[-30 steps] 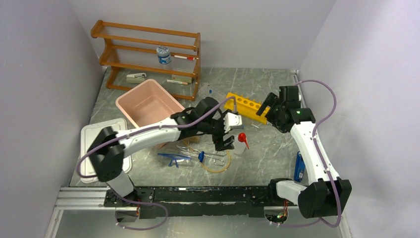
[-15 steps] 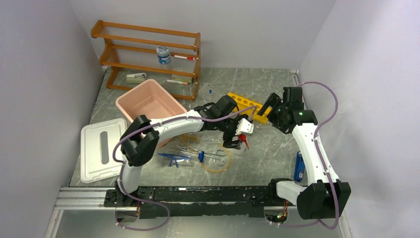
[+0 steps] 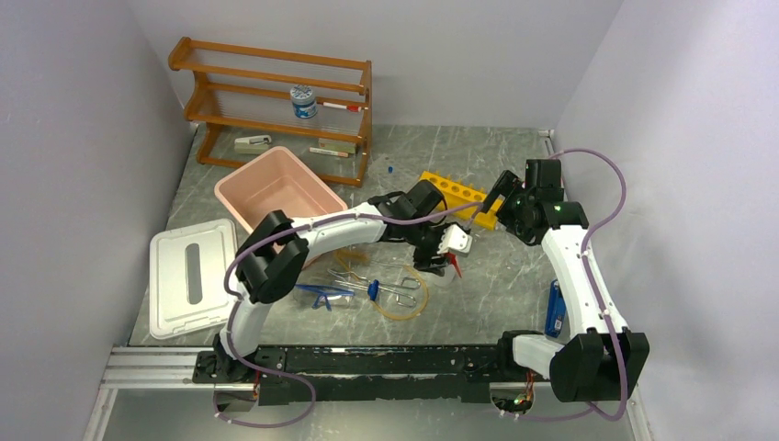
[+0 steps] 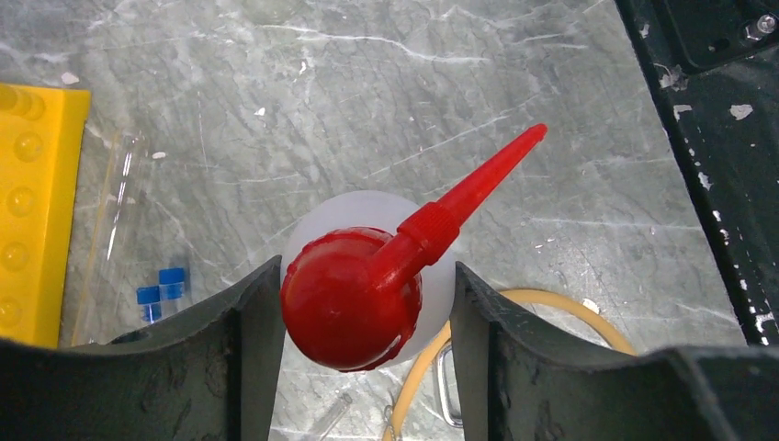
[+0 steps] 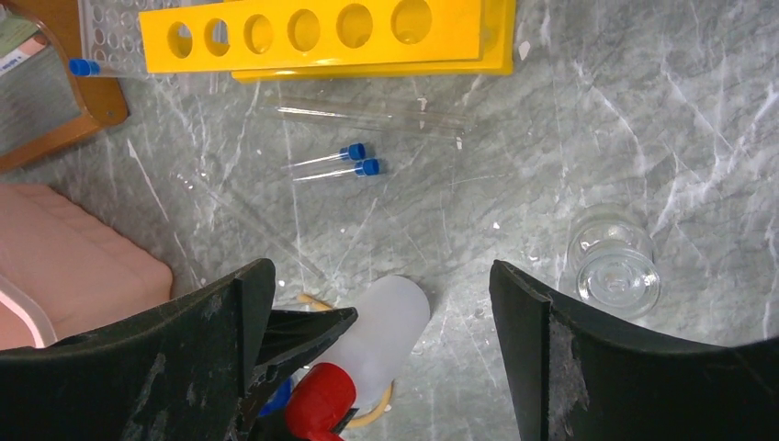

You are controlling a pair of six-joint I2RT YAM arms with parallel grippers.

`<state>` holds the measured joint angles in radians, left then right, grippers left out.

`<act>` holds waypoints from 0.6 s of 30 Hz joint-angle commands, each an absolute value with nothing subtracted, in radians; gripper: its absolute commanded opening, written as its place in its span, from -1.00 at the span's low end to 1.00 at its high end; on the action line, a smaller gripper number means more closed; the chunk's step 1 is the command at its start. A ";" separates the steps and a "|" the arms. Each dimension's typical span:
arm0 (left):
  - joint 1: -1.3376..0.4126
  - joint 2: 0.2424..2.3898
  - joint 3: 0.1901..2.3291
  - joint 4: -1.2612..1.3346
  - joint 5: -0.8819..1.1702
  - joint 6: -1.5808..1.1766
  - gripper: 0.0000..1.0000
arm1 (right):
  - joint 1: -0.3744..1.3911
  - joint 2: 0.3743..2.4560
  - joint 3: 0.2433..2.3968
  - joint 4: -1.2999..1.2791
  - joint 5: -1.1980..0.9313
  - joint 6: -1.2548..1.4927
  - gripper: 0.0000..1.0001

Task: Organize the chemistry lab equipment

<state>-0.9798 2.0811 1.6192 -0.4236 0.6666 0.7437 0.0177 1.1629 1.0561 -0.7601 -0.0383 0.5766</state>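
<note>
The left arm has reached out from beside the pink bin (image 3: 276, 197) toward the middle of the bench (image 3: 496, 276). Its fingers (image 4: 253, 358), wide apart a second ago, have come in around the red-nozzled clear squeeze bottle (image 4: 354, 308). In the left wrist view each finger meets the bottle's pale body just under the red cap, one on either side. They pinch the bottle, though how firmly cannot be told. The bottle appears upright on the bench, nozzle slanting away from the fingers. This looks like the moment of grasping, with the lift not yet begun.

The right arm has barely shifted. Its fingers (image 5: 211, 349) are spread wide with nothing between them, hanging over the bench near the yellow holed rack (image 5: 455, 23).

The amber tubing (image 4: 551, 299) curls just beside the bottle on the near side and could drag along if the bottle slides instead of rising. The metal tongs (image 3: 390, 289) and the blue-framed clear goggles (image 3: 323, 294) lie in the same tangle, toward the near-left. Farther back lie the blue-capped thin tubes (image 5: 335, 161), with a small glass beaker (image 5: 614, 266) apart to the right.

Bare bench lies to the right of the bottle. Straight up is the safest way out, then left toward the bin or the wooden shelf (image 3: 276, 92) at the far-left corner, away from the right arm.
</note>
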 commanded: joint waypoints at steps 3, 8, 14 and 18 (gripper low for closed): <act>-0.978 1.977 1.580 -0.330 0.681 0.672 -0.47 | 0.006 1.166 1.087 -0.732 -0.060 0.558 0.79; -0.930 1.838 1.512 -0.192 0.534 0.425 -0.50 | 0.005 1.158 1.088 -0.726 -0.078 0.562 0.79; -0.799 1.640 1.469 -0.110 0.348 0.132 -0.50 | 0.005 1.143 1.069 -0.718 -0.088 0.570 0.79; -0.673 1.543 1.483 -0.161 0.128 0.010 -0.50 | 0.006 1.141 1.059 -0.709 -0.100 0.577 0.78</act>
